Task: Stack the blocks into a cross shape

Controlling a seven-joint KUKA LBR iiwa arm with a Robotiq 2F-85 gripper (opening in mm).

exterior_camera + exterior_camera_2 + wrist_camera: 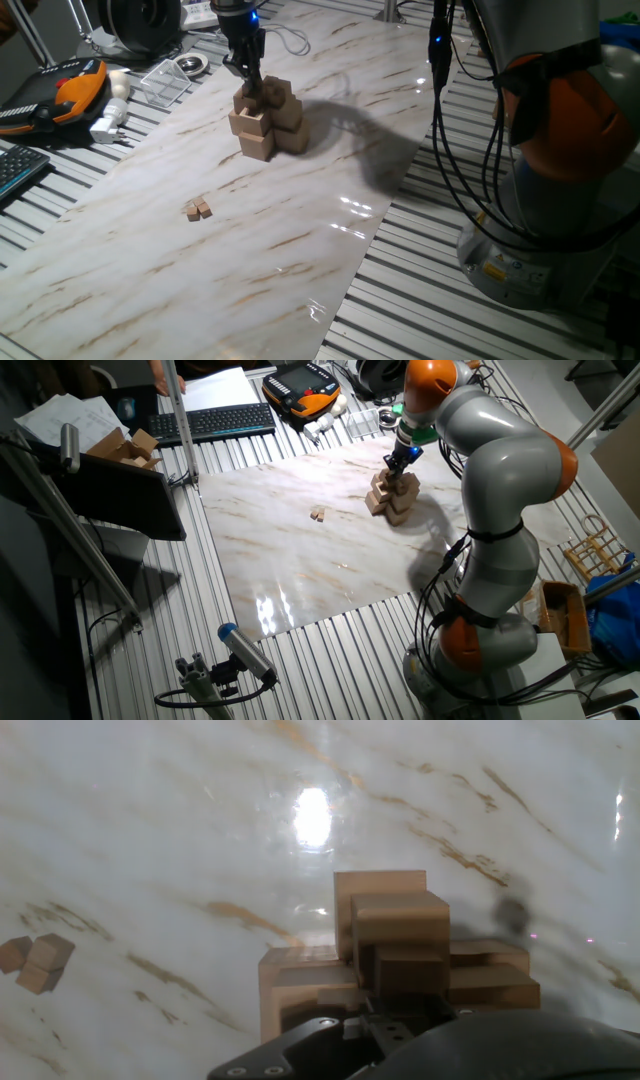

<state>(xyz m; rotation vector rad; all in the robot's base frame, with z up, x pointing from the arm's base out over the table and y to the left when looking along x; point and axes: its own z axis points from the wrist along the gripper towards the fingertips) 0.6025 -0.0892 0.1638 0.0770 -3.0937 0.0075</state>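
The cross shape is a tiered pile of light-tan wooden cubes standing on the marble board; it also shows in the other fixed view and fills the lower middle of the hand view. My gripper reaches straight down onto the pile's top, fingers close together, tips against the upper cubes. Whether anything sits between the tips is hidden. Two tiny blocks lie side by side on the board, apart from the pile and toward its front left; they also show at the left edge of the hand view.
The marble board lies on a slatted metal table. Behind the pile are a teach pendant, a plug, a clear tray and cables. A keyboard sits at the far side. The arm's base stands to the right.
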